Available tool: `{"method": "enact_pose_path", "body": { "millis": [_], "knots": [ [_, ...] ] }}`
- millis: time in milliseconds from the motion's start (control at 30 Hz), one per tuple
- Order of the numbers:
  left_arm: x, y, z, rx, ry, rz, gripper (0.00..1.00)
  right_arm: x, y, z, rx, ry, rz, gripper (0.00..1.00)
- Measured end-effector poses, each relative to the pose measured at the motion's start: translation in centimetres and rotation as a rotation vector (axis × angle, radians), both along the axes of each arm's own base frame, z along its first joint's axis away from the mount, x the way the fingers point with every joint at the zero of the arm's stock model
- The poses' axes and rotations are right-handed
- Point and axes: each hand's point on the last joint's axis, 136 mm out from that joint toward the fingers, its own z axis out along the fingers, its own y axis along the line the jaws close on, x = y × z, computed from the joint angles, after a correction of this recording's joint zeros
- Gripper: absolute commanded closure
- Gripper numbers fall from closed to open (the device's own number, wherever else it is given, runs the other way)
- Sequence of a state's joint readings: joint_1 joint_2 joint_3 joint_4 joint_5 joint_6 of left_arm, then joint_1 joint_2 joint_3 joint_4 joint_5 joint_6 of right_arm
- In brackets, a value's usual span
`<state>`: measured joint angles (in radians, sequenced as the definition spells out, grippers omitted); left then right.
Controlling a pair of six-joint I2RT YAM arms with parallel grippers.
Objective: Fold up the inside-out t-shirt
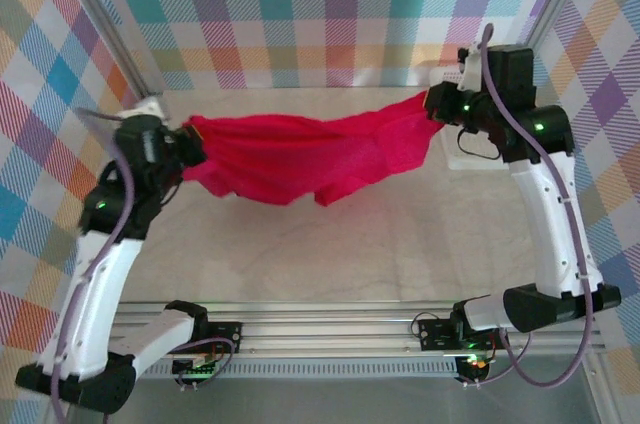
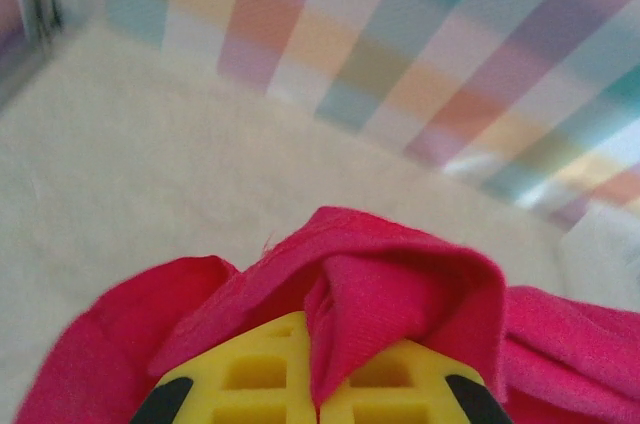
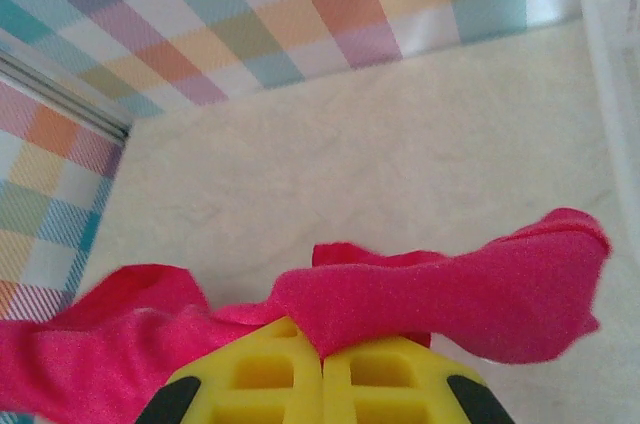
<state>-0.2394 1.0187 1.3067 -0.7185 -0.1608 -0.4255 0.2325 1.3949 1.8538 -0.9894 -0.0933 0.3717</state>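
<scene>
The bright red t-shirt (image 1: 300,152) hangs stretched between both arms above the table, sagging in the middle with a bunched lower edge. My left gripper (image 1: 183,151) is shut on the shirt's left end; in the left wrist view a red fold (image 2: 400,289) is pinched between the yellow fingers (image 2: 260,374). My right gripper (image 1: 436,104) is shut on the shirt's right end; in the right wrist view the cloth (image 3: 450,289) drapes over the closed yellow fingers (image 3: 270,374).
A white basket (image 1: 470,149) stands at the back right, under and behind the right gripper, its rim (image 3: 612,94) at the right edge of the right wrist view. Checked walls (image 1: 320,4) enclose the pale table (image 1: 320,244).
</scene>
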Motion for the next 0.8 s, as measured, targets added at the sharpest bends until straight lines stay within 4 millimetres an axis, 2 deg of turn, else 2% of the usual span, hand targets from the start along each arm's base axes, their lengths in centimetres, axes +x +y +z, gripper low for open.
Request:
{"method": "enact_pose_path", "body": {
  "millis": [100,167,233,267,300,333,400,467,500,567,633,700,800],
  "knots": [
    [1.4,-1.3,-9.3,0.012,0.223,-0.037,1.0,1.6,0.6,-5.2,-0.016,0.136,0.013,0.99],
    [1.2,-1.7,-14.1,0.013,0.339,-0.047,1.0,3.0,1.3,-9.5,-0.023,0.239,0.023,0.99],
    [0.8,-2.0,-17.6,0.009,0.426,-0.054,1.0,4.5,1.8,-13.9,-0.035,0.341,0.026,0.96],
    [0.7,-2.1,-19.1,0.005,0.458,-0.056,1.0,5.4,2.0,-16.4,-0.044,0.398,0.024,0.91],
    [0.6,-2.3,-20.4,0.0,0.487,-0.057,1.0,6.3,2.3,-18.7,-0.051,0.446,0.022,0.79],
    [0.6,-2.4,-21.3,-0.002,0.509,-0.055,1.0,7.1,2.4,-20.9,-0.058,0.492,0.016,0.67],
    [0.7,-2.7,-23.1,0.0,0.551,-0.057,1.0,8.9,2.8,-25.1,-0.077,0.579,0.012,0.53],
    [0.7,-2.7,-24.2,0.008,0.587,-0.054,0.94,10.0,3.1,-28.1,-0.092,0.631,0.015,0.46],
    [0.7,-2.7,-24.7,0.012,0.601,-0.052,0.86,10.1,3.1,-29.1,-0.098,0.648,0.016,0.44],
    [0.6,-2.5,-25.1,0.024,0.616,-0.049,0.67,9.4,3.0,-30.0,-0.104,0.676,0.016,0.41],
    [0.6,-2.3,-24.9,0.029,0.615,-0.034,0.51,8.3,2.7,-30.0,-0.107,0.675,0.018,0.35],
    [0.7,-1.9,-24.2,0.045,0.603,-0.02,0.42,6.4,2.1,-29.8,-0.113,0.672,0.012,0.32],
    [1.0,-1.4,-22.7,0.052,0.57,0.006,0.39,4.1,1.4,-29.3,-0.123,0.666,0.008,0.32]
  ]
}}
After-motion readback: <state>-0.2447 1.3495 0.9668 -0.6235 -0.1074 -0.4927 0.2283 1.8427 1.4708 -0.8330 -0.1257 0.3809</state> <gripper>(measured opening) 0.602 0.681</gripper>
